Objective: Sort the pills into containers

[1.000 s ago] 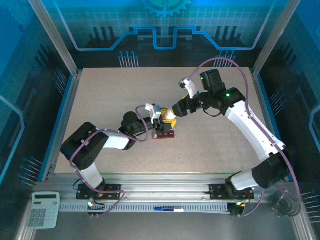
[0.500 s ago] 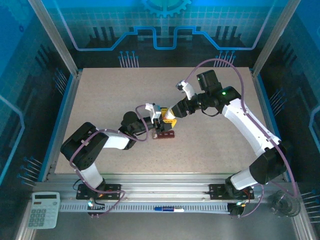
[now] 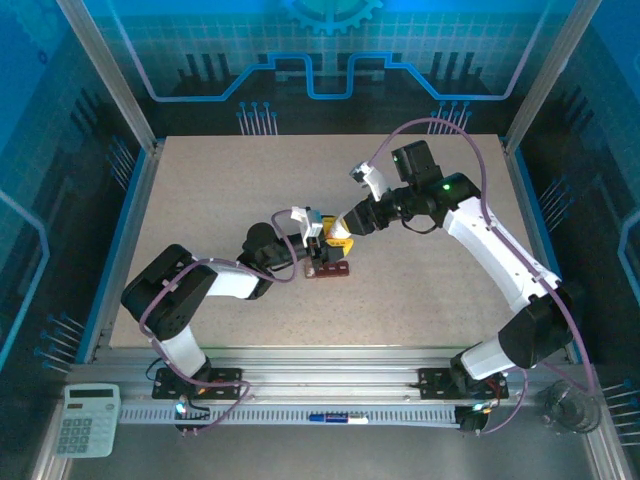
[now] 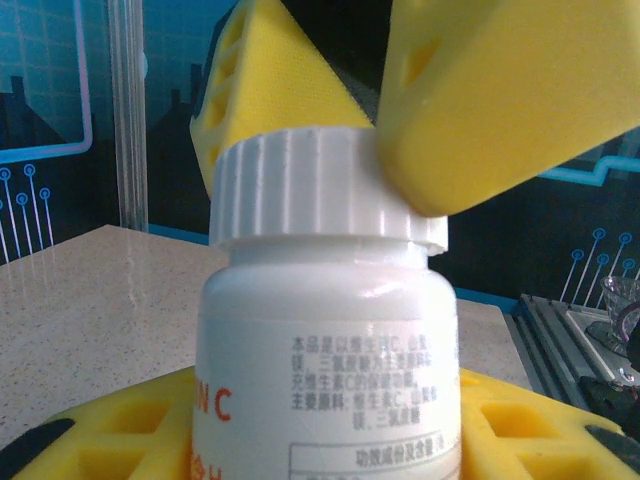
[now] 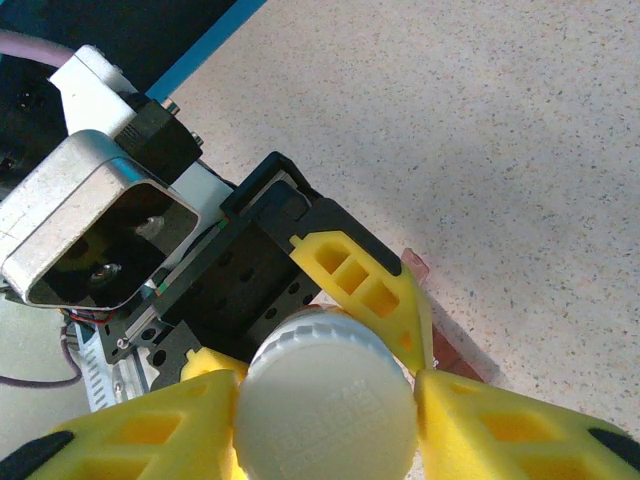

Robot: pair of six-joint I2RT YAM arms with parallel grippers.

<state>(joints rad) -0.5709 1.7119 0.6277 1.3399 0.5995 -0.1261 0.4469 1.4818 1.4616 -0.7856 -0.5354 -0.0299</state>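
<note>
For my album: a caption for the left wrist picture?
Left gripper holds a white bottle upright while the right gripper clasps its ribbed cap.

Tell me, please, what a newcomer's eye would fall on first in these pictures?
A white bottle with orange lettering stands out near the table's middle, clamped around its body by the left gripper. The right gripper has its yellow fingers pressed against either side of the bottle's ribbed cap. Right by them, on the near side of the speckled table, lies the small reddish-brown strip of containers.
</note>
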